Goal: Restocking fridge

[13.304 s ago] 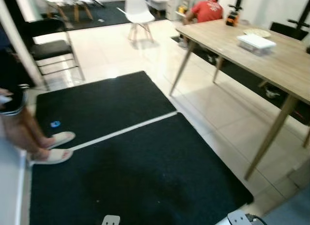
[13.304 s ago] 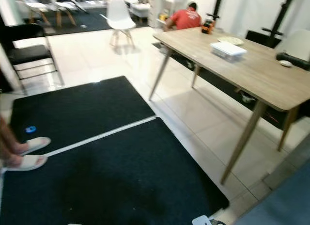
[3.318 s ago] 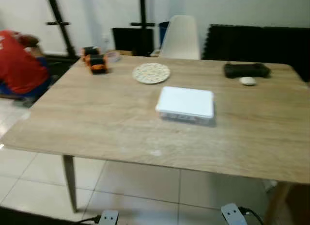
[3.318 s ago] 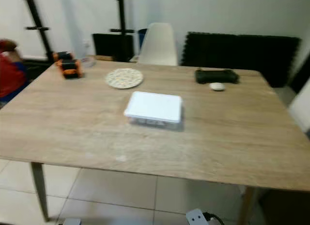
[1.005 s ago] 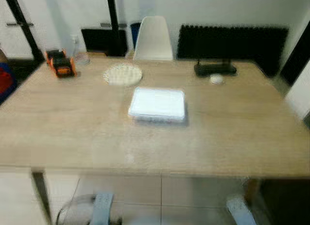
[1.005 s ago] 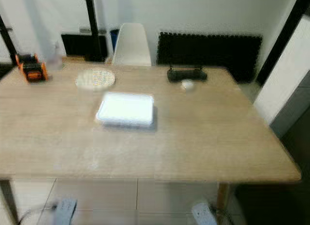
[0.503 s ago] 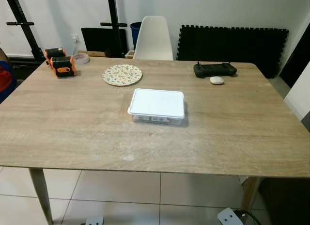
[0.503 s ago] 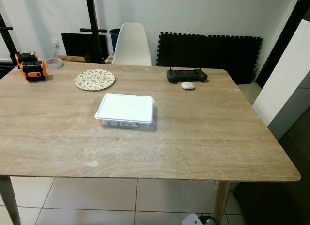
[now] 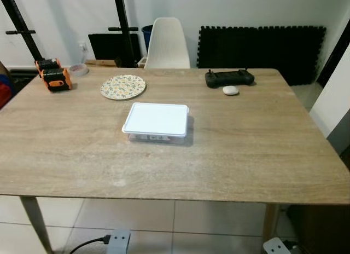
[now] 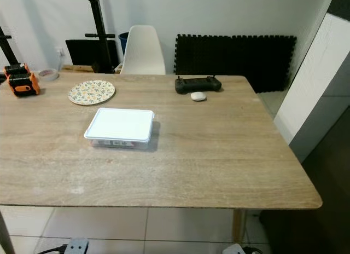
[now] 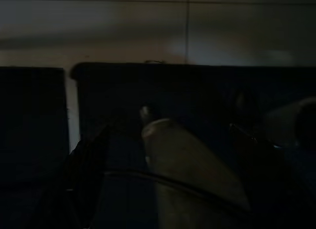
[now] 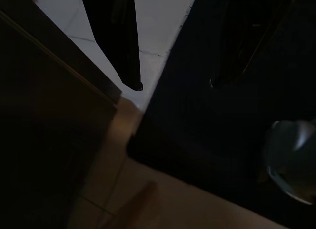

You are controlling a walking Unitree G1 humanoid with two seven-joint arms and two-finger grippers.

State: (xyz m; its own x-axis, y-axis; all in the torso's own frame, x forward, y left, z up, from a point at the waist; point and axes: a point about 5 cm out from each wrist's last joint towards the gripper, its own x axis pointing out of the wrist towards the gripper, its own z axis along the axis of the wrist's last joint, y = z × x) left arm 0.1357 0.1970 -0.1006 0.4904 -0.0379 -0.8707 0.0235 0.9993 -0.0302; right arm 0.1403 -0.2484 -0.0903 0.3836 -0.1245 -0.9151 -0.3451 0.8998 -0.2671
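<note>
A lidded box (image 9: pixel 157 120) is sitting mid-table (image 9: pixel 246 155), a plate (image 9: pixel 123 86) lying behind it to the left, a controller (image 9: pixel 229 77) far right, a chair (image 9: pixel 166 44) standing behind.

Before me a wide wooden table (image 9: pixel 229 150) on slim legs, pale tiled floor (image 9: pixel 136 221) beneath it, white chair (image 9: pixel 167 43) at its far edge, black foam mats (image 9: pixel 260 46) leaning on the white wall (image 9: pixel 229 7), even indoor light.

open tabletop (image 9: pixel 257 150) right of lidded container (image 9: pixel 157 120), plate (image 9: pixel 123 86) behind it
</note>
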